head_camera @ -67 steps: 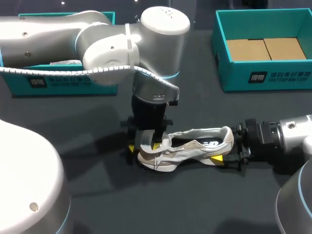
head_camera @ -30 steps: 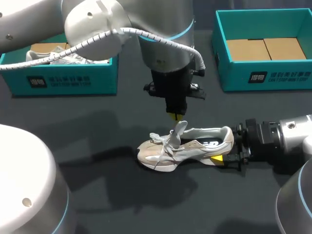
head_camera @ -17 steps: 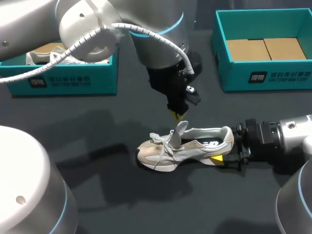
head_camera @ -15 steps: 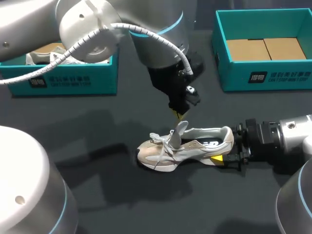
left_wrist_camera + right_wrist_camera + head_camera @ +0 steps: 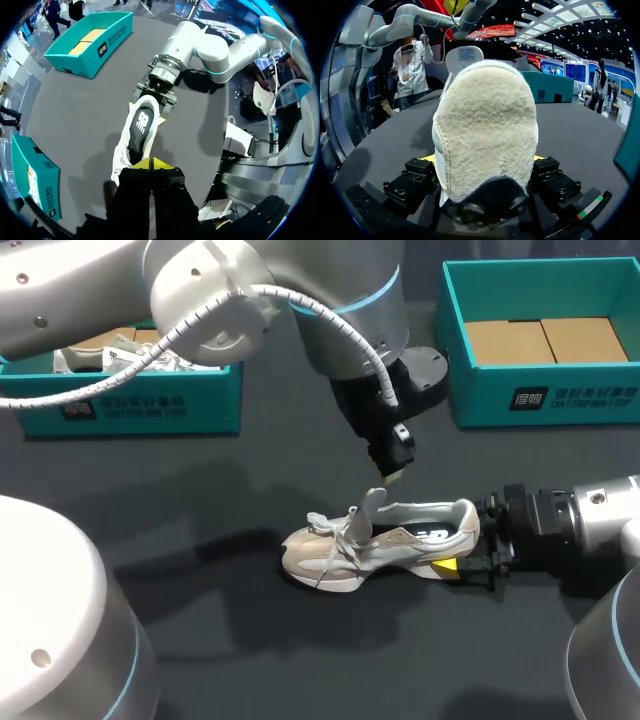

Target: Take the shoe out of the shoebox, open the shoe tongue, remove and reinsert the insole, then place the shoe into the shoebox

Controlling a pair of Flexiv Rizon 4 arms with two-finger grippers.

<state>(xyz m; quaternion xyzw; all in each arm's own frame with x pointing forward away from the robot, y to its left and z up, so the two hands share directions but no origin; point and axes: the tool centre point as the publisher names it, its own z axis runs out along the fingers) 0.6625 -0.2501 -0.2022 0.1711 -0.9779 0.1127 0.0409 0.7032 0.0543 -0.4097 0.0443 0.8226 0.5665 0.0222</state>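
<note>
My left gripper (image 5: 390,477) has come up off the laced front of the shoe and swung toward its heel end, leaving the tongue pulled upright. The shoe and my right arm have not shifted.

From the head view, the cream and grey lace-up running shoe (image 5: 375,540) lies on its sole on the dark table, out of either box. Its long axis runs across the table, toe toward my left arm's side and heel toward my right arm's. Its pale fabric tongue (image 5: 370,508) stands up over the shoe's middle. My left gripper hangs just above and a little heelward of that tongue, and I cannot tell here whether they touch. My right gripper (image 5: 468,545) clamps the shoe's heel from both sides.

From the left wrist view, my left gripper (image 5: 150,163) has its yellow tips pressed together with nothing visible between them. The shoe (image 5: 136,137) lies below and ahead, stretching away toward my right gripper (image 5: 150,102) at its heel. The dark insole (image 5: 141,122) shows through the opened mouth (a clear drop from here, I judge). My left gripper is the nearer, free one for reaching it.

From the right wrist view, my right gripper (image 5: 482,165) squeezes the fuzzy cream heel of the shoe (image 5: 485,125) between both fingers.
</note>
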